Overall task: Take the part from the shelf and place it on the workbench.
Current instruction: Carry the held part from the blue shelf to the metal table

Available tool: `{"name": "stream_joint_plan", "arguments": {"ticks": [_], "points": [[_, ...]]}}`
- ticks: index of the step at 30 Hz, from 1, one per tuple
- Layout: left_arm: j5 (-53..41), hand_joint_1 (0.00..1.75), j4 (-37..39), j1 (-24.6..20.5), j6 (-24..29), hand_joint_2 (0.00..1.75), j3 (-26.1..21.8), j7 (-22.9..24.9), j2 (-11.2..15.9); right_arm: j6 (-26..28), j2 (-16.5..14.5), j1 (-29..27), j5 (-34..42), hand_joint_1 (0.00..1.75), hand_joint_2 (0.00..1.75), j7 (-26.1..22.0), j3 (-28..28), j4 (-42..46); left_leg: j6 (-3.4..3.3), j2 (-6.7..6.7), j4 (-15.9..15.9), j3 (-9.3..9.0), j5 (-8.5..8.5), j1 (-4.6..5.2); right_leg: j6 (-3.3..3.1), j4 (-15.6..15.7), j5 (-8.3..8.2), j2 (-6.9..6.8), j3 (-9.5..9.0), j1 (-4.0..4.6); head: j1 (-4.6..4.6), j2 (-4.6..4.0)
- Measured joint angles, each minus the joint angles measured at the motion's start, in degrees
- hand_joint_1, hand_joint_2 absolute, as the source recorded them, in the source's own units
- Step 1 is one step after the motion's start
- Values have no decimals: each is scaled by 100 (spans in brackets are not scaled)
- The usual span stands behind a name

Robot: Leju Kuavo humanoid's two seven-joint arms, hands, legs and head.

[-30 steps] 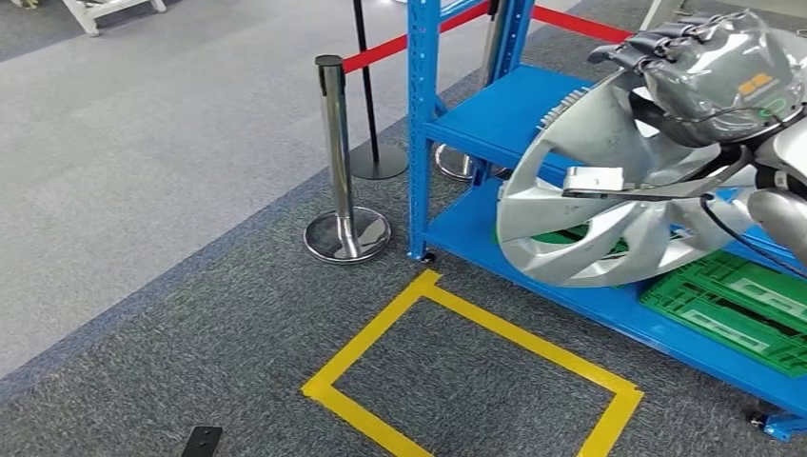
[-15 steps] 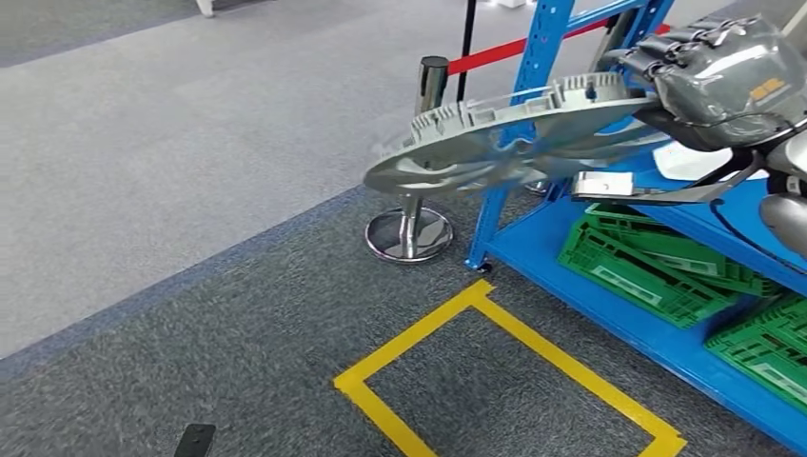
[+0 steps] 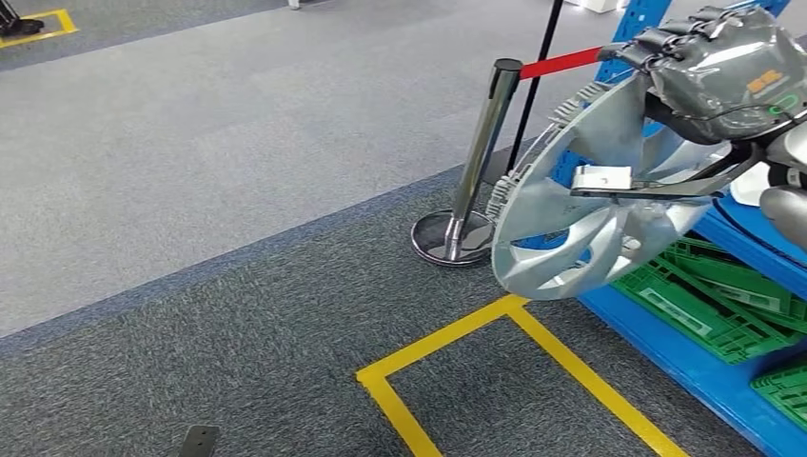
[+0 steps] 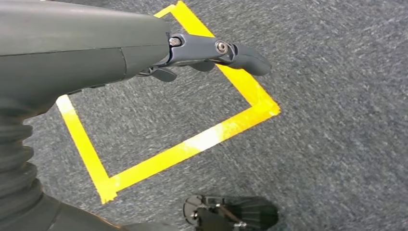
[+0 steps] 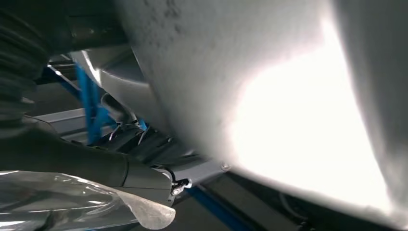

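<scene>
so you've got the right hand (image 3: 709, 67) up at the right side of the head view, wrapped in clear plastic, with its fingers closed around the rim of the part (image 3: 595, 205). the part is a big silver wheel cover, and it's up in the air, tilted steeply on edge with its spoked face toward you. it hangs in front of the blue shelf (image 3: 709, 367), off the shelf boards and not resting on anything. in the right wrist view the wheel cover (image 5: 269, 96) is a pale blur right up against the camera, with bits of blue shelf frame behind it.

your left hand (image 4: 211, 53) hangs down over the carpet in the left wrist view. its fingers are loosely apart with nothing in them, and under it you can see the yellow tape square (image 4: 192, 144) on the floor. that same tape square (image 3: 495, 343) sits on the dark carpet just in front of the shelf in the head view.

other stuff around: green crates (image 3: 714, 295) on the bottom shelf board, below and behind the wheel cover. a chrome stanchion post (image 3: 476, 162) stands just left of the shelf with a red belt (image 3: 561, 63) running off its top toward the shelf. the small black plate (image 3: 200, 441) over the carpet near the bottom edge is part of you.
</scene>
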State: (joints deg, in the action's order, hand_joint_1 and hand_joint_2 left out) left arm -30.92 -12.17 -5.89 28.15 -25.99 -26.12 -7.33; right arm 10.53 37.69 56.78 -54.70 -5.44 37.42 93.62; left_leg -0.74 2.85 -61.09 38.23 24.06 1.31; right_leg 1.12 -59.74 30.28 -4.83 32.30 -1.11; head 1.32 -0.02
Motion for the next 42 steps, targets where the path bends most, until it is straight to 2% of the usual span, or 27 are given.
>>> {"name": "stream_joint_plan", "arguments": {"ticks": [1, 3, 5, 7, 8, 9, 10, 11, 12, 14, 16, 18, 20, 22, 24, 25, 26, 27, 29, 31, 33, 35, 37, 39, 40, 41, 42], "points": [[-2, 0, 0, -4, 0, 175, 0, 0, 4, -5, 0, 1, 2, 175, 175, 1, 1, -1, -22, 31, 86, -32, 30, 33, 25, 15, 6, -40, -2, 8, 1, 0], [-3, 0, 0, -2, 2, 175, -1, 1, 9, -17, -7, -3, 8, 175, 175, -3, 5, -2, -75, -52, 190, -62, 19, 33, 80, 47, 29, -102, -12, -1, 3, 0], [-6, 0, -2, -10, 4, 175, -2, 2, 10, -24, -10, 0, 15, 175, 175, -8, 5, -4, -143, -157, 298, -134, -24, 2, 109, -116, 164, 68, 57, -15, 0, 0], [-9, 0, -4, -35, 4, 175, -2, 5, 6, -28, -2, 10, 19, 175, 175, -8, 3, -7, -186, -276, 340, -172, -41, -19, 110, -727, 450, 353, 365, -16, -15, 0], [-10, 0, -4, -44, 4, 175, -2, 8, 2, -30, 2, 11, 20, 175, 175, -8, 3, -8, -195, -340, 337, -173, -37, -21, 117, -1112, 583, 429, 582, -13, -22, 0], [-20, 0, -4, -44, 7, 175, -2, 11, -7, -32, 3, 1, 21, 175, 175, -8, 3, -8, -199, -412, 333, -174, -33, -25, 131, -1398, 636, 465, 767, -16, -24, 0], [-39, 0, -4, -40, 12, 175, -2, 14, -15, -32, 3, -9, 21, 175, 175, -10, 4, -8, -196, -484, 322, -175, -27, -31, 148, -1490, 576, 479, 869, -24, -23, 0], [-58, 0, -4, -36, 20, 175, -2, 20, -16, -33, 4, -12, 21, 175, 175, -11, 4, -8, -183, -561, 302, -176, -16, -44, 167, -1365, 406, 488, 863, -37, -23, 0], [-76, 0, -4, -33, 31, 175, -2, 26, -13, -33, 7, -11, 22, 175, 175, -12, 4, -8, -159, -639, 268, -176, 4, -62, 191, -1039, 155, 522, 752, -61, -24, 0], [-84, 0, -4, -34, 57, 175, -3, 46, 14, -32, 19, -11, 26, 175, 175, -11, 5, -9, -87, -786, 159, -138, 60, -91, 235, -367, -151, 744, 452, -115, -26, 0], [-80, 0, -3, -25, 79, 175, -4, 81, 52, -32, 39, -37, 31, 175, 175, -5, 7, -10, -19, -916, 84, -65, 73, -110, 218, -116, -160, 892, 302, -122, -29, 0], [-83, 0, -3, 16, 86, 175, -7, 138, 95, -30, 52, -69, 37, 175, 175, 3, 7, -12, 31, -1001, 76, -22, 58, -126, 154, -101, -154, 801, 271, -102, -26, 0], [-126, 0, -2, 52, 82, 175, -9, 223, 135, -27, 55, -87, 44, 175, 175, 11, 3, -10, 86, -818, -73, 49, 156, -113, 89, -82, -152, 677, 233, -102, 3, 0], [-191, 0, -2, 55, 76, 175, -8, 341, 171, -26, 62, -97, 44, 175, 175, 20, -2, -8, 135, -493, -636, 304, 435, -110, 26, -69, -133, 538, 191, -76, 34, 0], [-234, 0, -2, 68, 83, 175, -7, 466, 204, -25, 67, -107, 40, 175, 175, 25, -3, -8, 146, -366, -1319, 624, 684, -129, -15, -69, -105, 399, 160, -38, 39, 0], [-247, 0, -2, 86, 87, 175, -7, 530, 220, -24, 67, -113, 36, 175, 175, 27, -3, -8, 135, -355, -1465, 692, 687, -131, -27, -69, -89, 335, 143, -24, 39, 0], [-250, 0, -2, 109, 87, 175, -7, 592, 238, -23, 67, -118, 32, 175, 175, 30, -3, -8, 117, -351, -1403, 662, 592, -128, -34, -69, -74, 278, 124, -14, 39, 0], [-249, 0, -2, 133, 78, 175, -8, 656, 262, -21, 67, -122, 27, 175, 175, 33, -6, -7, 91, -332, -1135, 530, 412, -117, -35, -68, -56, 225, 99, -7, 37, 0], [-243, 0, -2, 173, 48, 175, -12, 791, 323, -16, 67, -124, 17, 175, 175, 43, -13, -6, 22, -125, -404, 172, 91, -39, -23, -63, -18, 129, 53, 8, 38, 0], [-213, 0, -2, 197, 9, 175, -27, 935, 383, -7, 68, -143, -4, 175, 175, 56, -18, -5, -48, 63, 14, -14, 28, 54, 12, -44, -1, 42, 42, 24, 38, 0], [-180, 0, -1, 230, -23, 175, -47, 1070, 435, -1, 68, -184, -29, 175, 175, 63, -18, -5, -99, 5, 114, -41, 46, 82, 62, -3, 6, -59, 26, 27, 39, 0], [-157, 0, 1, 276, -77, 175, -64, 1227, 461, 3, 67, -213, -46, 175, 175, 66, -22, -7, -156, -110, 216, -102, 7, 58, 100, -86, 98, 50, 58, 9, 34, 0], [-139, 0, 2, 290, -156, 175, -78, 1410, 468, 6, 68, -214, -65, 175, 175, 71, -30, -10, -210, -226, 284, -154, -18, 24, 120, -574, 341, 331, 312, -6, 18, 0], [-134, 0, 3, 283, -244, 175, -86, 1586, 472, 1, 67, -219, -87, 175, 175, 75, -30, -17, -230, -362, 284, -158, -15, 14, 145, -1281, 587, 459, 716, -7, 7, 0], [-132, 0, 4, 283, -302, 175, -92, 1663, 469, -5, 65, -225, -102, 175, 175, 76, -25, -24, -230, -438, 279, -160, -12, 11, 161, -1479, 597, 471, 858, -10, 7, 0], [-130, 0, 4, 286, -360, 175, -105, 1727, 463, -11, 61, -228, -115, 175, 175, 76, -21, -31, -225, -515, 268, -163, -9, 2, 176, -1457, 487, 474, 894, -14, 7, 0], [-128, 0, 4, 290, -409, 175, -120, 1767, 456, -15, 57, -224, -130, 175, 175, 77, -18, -37, -211, -593, 250, -165, 0, -10, 191, -1223, 281, 488, 817, -25, 5, 0]]}}
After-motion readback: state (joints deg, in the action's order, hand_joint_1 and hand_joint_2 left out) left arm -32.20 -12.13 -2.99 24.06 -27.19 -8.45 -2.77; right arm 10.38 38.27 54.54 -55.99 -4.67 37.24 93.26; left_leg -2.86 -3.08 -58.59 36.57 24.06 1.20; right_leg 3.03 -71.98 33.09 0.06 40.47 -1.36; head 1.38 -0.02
